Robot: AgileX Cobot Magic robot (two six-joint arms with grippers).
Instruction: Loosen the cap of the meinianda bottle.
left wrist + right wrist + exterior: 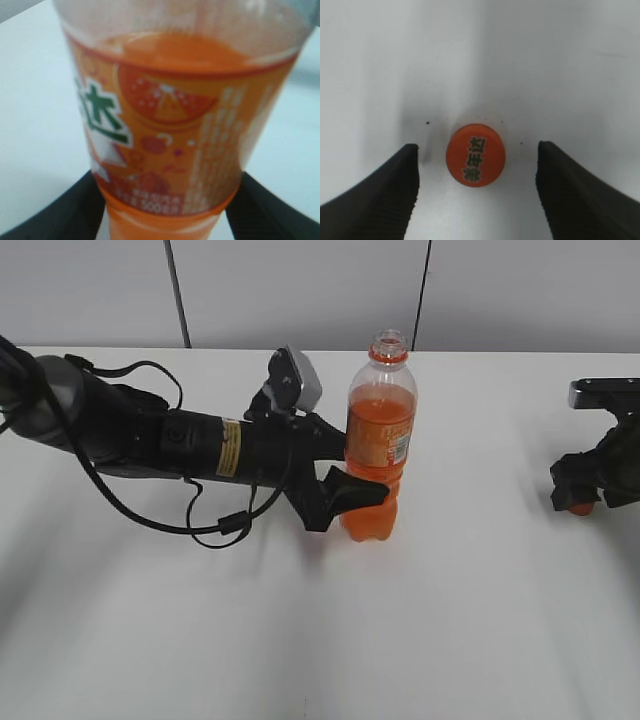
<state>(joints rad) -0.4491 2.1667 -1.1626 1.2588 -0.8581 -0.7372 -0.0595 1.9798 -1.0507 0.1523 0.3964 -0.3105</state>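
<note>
The meinianda bottle (380,430) stands upright on the white table with its neck open and no cap on it. My left gripper (350,475) is open at the bottle's body just below the label; in the left wrist view the bottle (175,125) fills the frame between the two black jaws. The orange cap (475,154) lies flat on the table, dark characters up. My right gripper (477,175) is open above it, with a gap to each jaw. In the exterior view the cap (581,507) shows as an orange spot under my right gripper (585,495).
The white table (450,620) runs to a grey panelled wall at the back. The left arm and its loose black cable (215,525) lie across the table's left half. The right arm sits at the right edge.
</note>
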